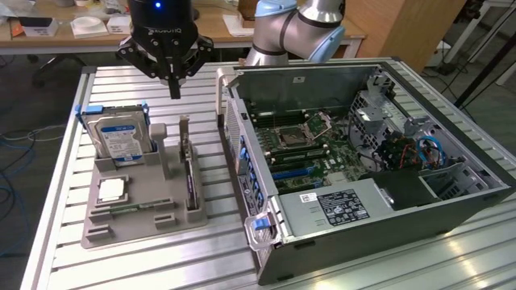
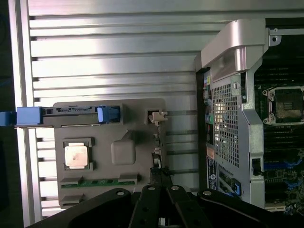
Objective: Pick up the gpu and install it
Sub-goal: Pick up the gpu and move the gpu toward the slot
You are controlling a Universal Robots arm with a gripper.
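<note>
- Hovering over the thin black gpu card (image 1: 190,175), upright in a grey tray (image 1: 145,232), the black gripper (image 1: 175,92) has its fingers together, empty.
- Best to part them, then straddle its top edge squarely.

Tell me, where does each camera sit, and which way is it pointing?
Exterior view: off the arm, raised, looking down across the slatted table at the parts tray and the open computer case; the gripper hangs over the table near the tray, with the arm behind.
Wrist view: on the wrist, facing straight down on the tray; the gripper itself shows in front.
Shared: the tray, the hard drive, the CPU, the gpu standing on edge, and the case's side.
</note>
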